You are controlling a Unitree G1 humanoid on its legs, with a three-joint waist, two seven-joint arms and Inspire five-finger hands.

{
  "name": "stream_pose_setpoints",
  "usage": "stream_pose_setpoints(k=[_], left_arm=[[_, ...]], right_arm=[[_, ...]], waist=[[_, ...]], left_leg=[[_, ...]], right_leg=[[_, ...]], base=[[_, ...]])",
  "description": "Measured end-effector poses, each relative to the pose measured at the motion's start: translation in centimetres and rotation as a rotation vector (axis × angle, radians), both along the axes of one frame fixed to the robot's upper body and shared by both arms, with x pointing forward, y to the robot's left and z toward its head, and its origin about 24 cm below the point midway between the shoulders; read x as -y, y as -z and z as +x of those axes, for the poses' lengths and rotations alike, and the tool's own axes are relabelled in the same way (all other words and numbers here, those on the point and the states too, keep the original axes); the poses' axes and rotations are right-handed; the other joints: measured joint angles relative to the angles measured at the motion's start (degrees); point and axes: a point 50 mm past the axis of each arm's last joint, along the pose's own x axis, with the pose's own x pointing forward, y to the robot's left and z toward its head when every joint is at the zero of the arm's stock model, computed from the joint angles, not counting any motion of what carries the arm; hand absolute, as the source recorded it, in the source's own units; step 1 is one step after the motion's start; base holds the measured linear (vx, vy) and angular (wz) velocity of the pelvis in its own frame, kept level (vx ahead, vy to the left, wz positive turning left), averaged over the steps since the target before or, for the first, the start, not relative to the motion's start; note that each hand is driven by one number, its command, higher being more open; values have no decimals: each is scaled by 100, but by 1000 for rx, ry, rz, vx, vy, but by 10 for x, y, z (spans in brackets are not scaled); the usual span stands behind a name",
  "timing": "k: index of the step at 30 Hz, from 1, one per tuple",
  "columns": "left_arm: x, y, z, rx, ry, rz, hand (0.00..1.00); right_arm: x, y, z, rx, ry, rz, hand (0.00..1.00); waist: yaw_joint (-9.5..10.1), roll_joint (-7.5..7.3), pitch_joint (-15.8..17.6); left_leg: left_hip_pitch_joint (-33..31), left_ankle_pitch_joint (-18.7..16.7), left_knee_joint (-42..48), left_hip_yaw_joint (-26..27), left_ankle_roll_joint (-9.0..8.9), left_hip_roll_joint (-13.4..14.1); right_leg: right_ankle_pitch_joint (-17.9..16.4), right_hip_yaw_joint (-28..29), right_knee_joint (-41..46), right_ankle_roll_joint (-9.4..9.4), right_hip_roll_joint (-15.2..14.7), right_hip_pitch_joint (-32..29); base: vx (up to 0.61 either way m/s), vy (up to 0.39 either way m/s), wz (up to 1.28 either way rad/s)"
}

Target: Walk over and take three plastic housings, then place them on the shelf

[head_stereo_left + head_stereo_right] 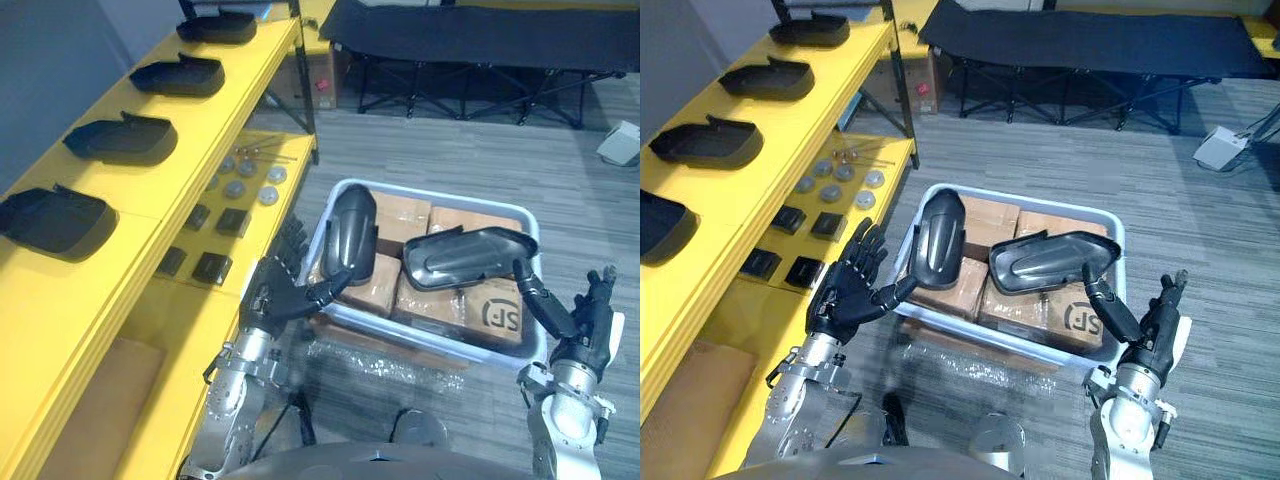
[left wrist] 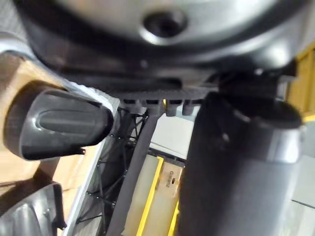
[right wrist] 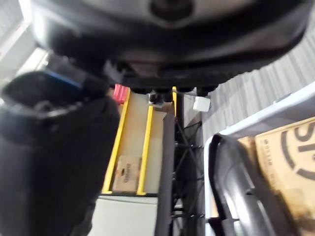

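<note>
Grey floor [image 1: 1090, 160] holds a white bin [image 1: 1020, 195]; inside, on cardboard boxes [image 1: 1020, 305], an upright housing [image 1: 938, 238] stands just beside the left hand [image 1: 845, 290], fingers spread, and a flat housing [image 1: 1050, 260] lies near the right hand [image 1: 1155, 325], fingers straight.

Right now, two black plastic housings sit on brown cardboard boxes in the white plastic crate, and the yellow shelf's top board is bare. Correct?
No: the left eye view shows four black housings on the yellow shelf's top board. The two housings in the crate are right.
</note>
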Motion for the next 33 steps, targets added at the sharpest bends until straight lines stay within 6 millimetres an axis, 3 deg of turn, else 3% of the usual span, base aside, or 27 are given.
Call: stream_pose_setpoints(k=[2, 8, 12, 15, 24, 33], left_arm=[[-3, 1, 0, -11, -5, 16, 100], [-18, -4, 3, -5, -119, 24, 100], [-17, -5, 4, -4, -110, 25, 100], [-8, -5, 4, -6, -58, 24, 100], [7, 6, 1, -68, 26, 33, 100], [10, 16, -5, -116, 56, 45, 100]], right_arm=[[-3, 14, -2, -44, 89, 106, 100], [-21, 45, -14, -91, 237, 355, 100], [-23, 52, -12, -87, 281, 432, 100], [-13, 54, -6, -55, 337, 488, 100], [21, 33, 31, 62, 360, 536, 100], [40, -5, 72, 265, 273, 629, 100]], waist=[[124, -76, 47], [116, -192, 157], [115, -196, 250], [120, -177, 373], [170, -109, 564], [293, 130, 636]], left_leg=[[-62, 47, -106, 5, 71, -103], [-228, 48, -59, -65, 87, -167], [-260, 26, -2, -83, 56, -126], [-291, 24, 27, -97, 58, -97], [-236, 26, 58, -127, 61, -74], [-200, 138, -76, -162, 73, -108]], right_leg=[[159, 7, -257, 34, -24, -8], [224, 12, -386, 28, -13, -49], [222, 18, -393, 24, 41, -49], [188, 55, -408, -33, 87, -59], [261, 159, -494, 2, 154, 55], [269, 156, -495, 15, 147, 55]], base=[[21, 95, 9], [18, 31, 7], [0, 0, 0], [-22, -14, 0], [-1, -1, 1], [-18, -3, 2]])
